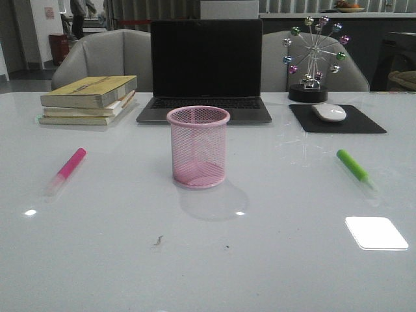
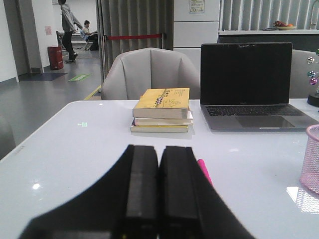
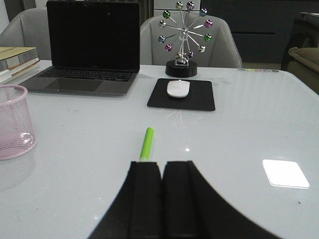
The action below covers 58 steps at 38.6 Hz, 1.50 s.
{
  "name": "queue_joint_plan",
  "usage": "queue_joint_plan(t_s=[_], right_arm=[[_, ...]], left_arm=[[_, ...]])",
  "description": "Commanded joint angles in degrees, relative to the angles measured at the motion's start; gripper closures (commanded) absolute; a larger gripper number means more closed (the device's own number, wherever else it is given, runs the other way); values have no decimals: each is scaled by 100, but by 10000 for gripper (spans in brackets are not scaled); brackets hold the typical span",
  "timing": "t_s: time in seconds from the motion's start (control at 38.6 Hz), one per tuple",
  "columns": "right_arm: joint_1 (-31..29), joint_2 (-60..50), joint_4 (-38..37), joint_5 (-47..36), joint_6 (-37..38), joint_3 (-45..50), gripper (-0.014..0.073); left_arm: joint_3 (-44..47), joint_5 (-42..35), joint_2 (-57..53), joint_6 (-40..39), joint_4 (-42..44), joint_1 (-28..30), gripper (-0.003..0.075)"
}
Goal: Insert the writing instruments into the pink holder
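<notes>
Green highlighter (image 3: pixel 147 144) lies just ahead of the closed, empty right gripper (image 3: pixel 161 199); light, slick plastic, best pinched mid-barrel.

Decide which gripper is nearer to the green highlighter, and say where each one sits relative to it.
Right. The right gripper sits just behind the green highlighter, jaws shut. The left gripper is across the table by the pink highlighter.
</notes>
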Motion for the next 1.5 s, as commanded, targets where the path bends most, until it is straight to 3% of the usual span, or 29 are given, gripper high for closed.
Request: queue_joint_plan(t_s=[0.0,1.06,1.27,1.37,1.48], right_arm=[[-28,48,-37,-488,-36,6,566],[-28,48,-37,-553,-36,6,566],[-28,48,-10,-1392,-36,-20,566],[-28,48,27,-1911,-36,-186,566],[-28,48,27,-1896,-36,-512,566]], left_arm=[[19,-515,-126,-1,-47,-3,629],[19,-550,-126,-33,-79,-3,629],[-145,-1364,-126,-30,-453,-3,629],[-400,-1372,-126,-30,-432,-3,629],[-711,-1306,-114,-30,-432,-3,629]])
